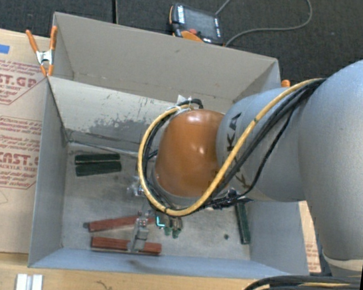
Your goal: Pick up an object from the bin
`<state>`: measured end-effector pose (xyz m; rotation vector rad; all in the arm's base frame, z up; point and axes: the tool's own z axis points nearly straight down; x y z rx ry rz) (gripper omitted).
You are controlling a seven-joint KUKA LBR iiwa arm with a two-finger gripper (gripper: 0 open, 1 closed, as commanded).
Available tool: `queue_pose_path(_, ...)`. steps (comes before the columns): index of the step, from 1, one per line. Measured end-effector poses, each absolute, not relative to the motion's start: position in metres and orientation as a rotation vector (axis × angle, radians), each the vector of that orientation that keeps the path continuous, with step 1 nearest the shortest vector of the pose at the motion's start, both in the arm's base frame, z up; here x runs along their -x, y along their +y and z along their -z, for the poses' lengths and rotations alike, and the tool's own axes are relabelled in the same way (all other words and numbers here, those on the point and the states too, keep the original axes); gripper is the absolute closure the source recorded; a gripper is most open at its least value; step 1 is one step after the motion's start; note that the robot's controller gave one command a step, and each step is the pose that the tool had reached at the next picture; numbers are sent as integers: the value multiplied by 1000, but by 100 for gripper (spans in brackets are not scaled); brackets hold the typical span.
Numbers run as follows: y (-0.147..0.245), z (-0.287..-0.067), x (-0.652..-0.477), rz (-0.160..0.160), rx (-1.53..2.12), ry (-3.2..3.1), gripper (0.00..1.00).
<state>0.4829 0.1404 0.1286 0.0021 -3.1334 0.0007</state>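
Two bars: red-brown, flat and long, laid on the floor of the bin near its front wall; taken as the likely targets, being nearest the gripper.
Upper bar: tilted, left end lower in view, right end raised toward the gripper and met or covered by it.
Lower bar: laid level, roughly parallel to the front wall, just below the upper bar; the two are near but seen apart.
Gripper: placed over the right part of the lower bar, at the upper bar's right end; touching or just above cannot be told.
Key relation: both long axes run left-right in view, and most of each bar is laid out to the gripper's view-left, so the gripper is set near the ends, not the middles.
Judgement: a closing across the narrow width, near-to-far in view, would be called for; an end grip may let a bar swing or slip.
Grip state: cannot be told, the tip being small and shadowed under the orange cover.
Held: nothing is seen gripped.
Green block: dark, well apart, up-left on the floor.
Green stick: dark, thin, by the right wall under the arm, well apart.
Progress: judged early, pick not yet made.
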Motion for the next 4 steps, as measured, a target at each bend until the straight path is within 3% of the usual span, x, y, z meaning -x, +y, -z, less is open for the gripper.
queue_pose_path(1,97,-67,-506,-2,-51,-3137,0)
queue_pose_path(2,100,-71,-508,3,-57,-3143,100)
queue_pose_path(3,107,-136,-520,1,-442,-3116,100)
queue_pose_path(4,92,-234,-504,0,-425,-3122,100)
